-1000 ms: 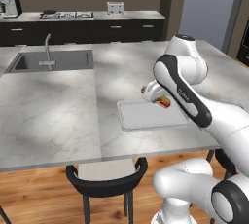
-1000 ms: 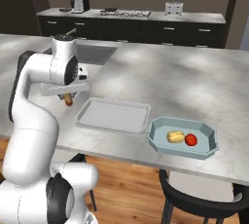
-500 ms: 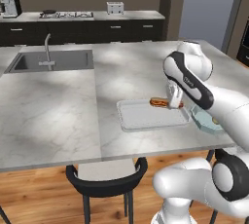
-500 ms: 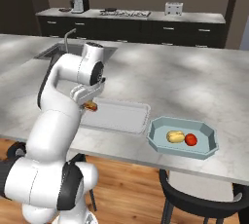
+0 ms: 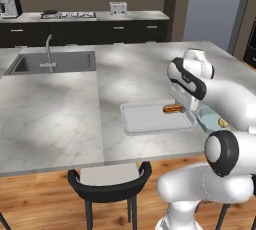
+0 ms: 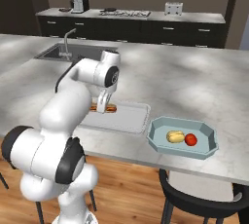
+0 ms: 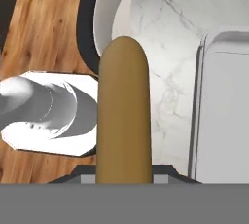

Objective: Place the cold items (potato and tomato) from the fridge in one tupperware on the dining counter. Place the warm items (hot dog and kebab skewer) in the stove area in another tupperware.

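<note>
A hot dog (image 5: 172,108) is seen above the right end of a clear tupperware (image 5: 150,118) on the marble tabletop (image 5: 60,119), beside the white arm (image 5: 192,76). A second, bluish tupperware (image 5: 210,120) is partly hidden behind the arm.

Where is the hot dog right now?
The hot dog is held in the gripper over the near-left end of the white tray, left of the blue tub with the potato and tomato.

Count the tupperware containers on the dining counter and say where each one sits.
2. A white tupperware sits near the counter's front edge, below the held hot dog. A blue tupperware sits beside it, holding the potato and tomato.
</note>
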Controlling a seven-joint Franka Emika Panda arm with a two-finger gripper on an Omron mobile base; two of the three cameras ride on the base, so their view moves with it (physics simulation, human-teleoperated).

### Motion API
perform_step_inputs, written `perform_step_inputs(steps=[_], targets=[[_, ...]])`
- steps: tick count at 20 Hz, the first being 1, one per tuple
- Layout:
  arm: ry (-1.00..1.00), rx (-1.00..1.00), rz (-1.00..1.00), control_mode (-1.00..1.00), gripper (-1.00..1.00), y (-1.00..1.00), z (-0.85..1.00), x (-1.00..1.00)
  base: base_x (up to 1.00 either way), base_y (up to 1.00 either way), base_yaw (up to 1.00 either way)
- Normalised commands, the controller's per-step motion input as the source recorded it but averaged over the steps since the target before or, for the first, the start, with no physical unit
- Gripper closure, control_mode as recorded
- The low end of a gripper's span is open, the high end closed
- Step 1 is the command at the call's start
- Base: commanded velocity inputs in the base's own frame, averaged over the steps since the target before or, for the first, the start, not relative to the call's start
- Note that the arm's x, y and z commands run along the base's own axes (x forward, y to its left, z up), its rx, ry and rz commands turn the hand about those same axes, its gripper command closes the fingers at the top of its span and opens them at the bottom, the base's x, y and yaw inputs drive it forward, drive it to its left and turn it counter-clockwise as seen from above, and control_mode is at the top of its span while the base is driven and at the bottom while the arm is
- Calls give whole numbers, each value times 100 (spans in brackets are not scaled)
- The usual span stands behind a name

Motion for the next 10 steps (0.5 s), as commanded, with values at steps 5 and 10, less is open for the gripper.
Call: perform_step_inputs(steps=[5, 10], targets=[[0, -1, -15, -100, 100, -1, -47, 49, 0, 0, 0], [1, -1, -19, -100, 100, 0, -49, 52, 0, 0, 0]])
